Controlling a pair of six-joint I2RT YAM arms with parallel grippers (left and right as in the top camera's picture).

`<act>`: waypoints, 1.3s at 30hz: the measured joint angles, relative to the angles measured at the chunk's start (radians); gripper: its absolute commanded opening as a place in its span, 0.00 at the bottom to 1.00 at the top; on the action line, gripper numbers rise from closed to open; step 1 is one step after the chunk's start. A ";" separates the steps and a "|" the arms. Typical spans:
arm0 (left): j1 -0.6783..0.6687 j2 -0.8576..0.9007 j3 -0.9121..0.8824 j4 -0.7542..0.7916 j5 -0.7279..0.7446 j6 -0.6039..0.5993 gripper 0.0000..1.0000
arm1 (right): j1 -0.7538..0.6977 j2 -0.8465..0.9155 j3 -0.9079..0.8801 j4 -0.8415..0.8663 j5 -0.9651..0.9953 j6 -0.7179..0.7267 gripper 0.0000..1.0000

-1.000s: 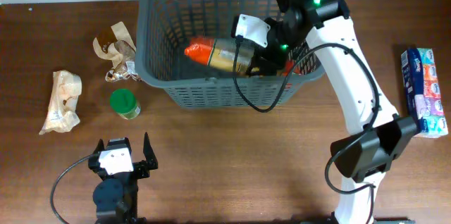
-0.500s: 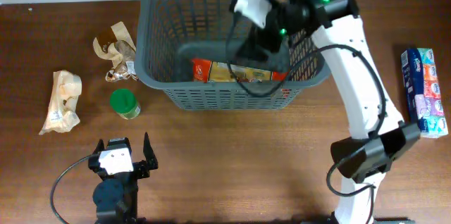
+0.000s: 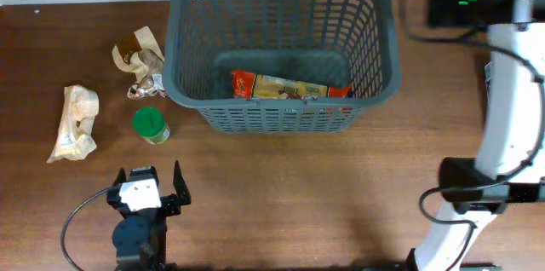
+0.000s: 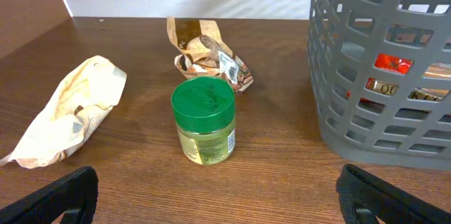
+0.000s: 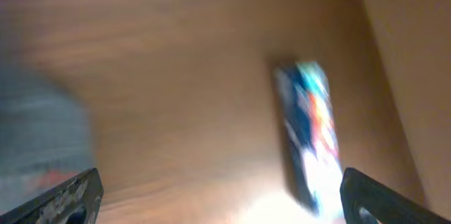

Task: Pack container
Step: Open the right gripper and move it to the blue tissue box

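The dark grey slotted container [image 3: 189, 49] stands at the back middle of the table. An orange-red snack packet [image 3: 289, 88] lies flat on its base, and shows through the slots in the left wrist view [image 4: 391, 62]. My right gripper [image 3: 449, 5] is open and empty, off the container's right side at the back. Its blurred wrist view shows a blue tissue pack [image 5: 306, 132] on the table below. My left gripper [image 3: 149, 175] is open and empty near the front left, low over the table [image 4: 225, 199].
A green-lidded jar [image 3: 151, 124] [image 4: 204, 120] stands left of the container [image 4: 352, 76]. A crumpled brown wrapper [image 3: 143, 60] [image 4: 208, 51] lies behind it. A beige paper bag [image 3: 75, 122] [image 4: 67, 108] lies further left.
My right gripper let go of the orange-red packet, which now lies in the container. The right arm rose out and swung right, past the container's rim. The left arm has not moved.
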 measured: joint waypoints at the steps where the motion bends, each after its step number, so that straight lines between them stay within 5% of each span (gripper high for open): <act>1: 0.000 0.000 0.000 0.000 0.000 0.000 0.99 | -0.064 0.000 0.000 -0.028 0.014 0.050 0.99; 8: 0.000 0.000 0.000 0.000 0.000 0.000 0.99 | -0.372 0.000 -0.008 -0.053 0.037 0.161 0.99; 16: 0.000 0.000 0.000 0.000 0.000 0.000 0.99 | -0.532 0.002 -0.140 -0.004 0.037 0.076 0.99; 30: 0.000 0.000 0.000 0.000 0.000 0.000 0.99 | -0.547 0.032 -0.762 0.478 -0.160 -0.270 0.99; 39: 0.000 0.000 0.000 0.000 0.000 0.000 0.99 | -0.547 0.036 -1.003 0.719 -0.180 -0.328 0.99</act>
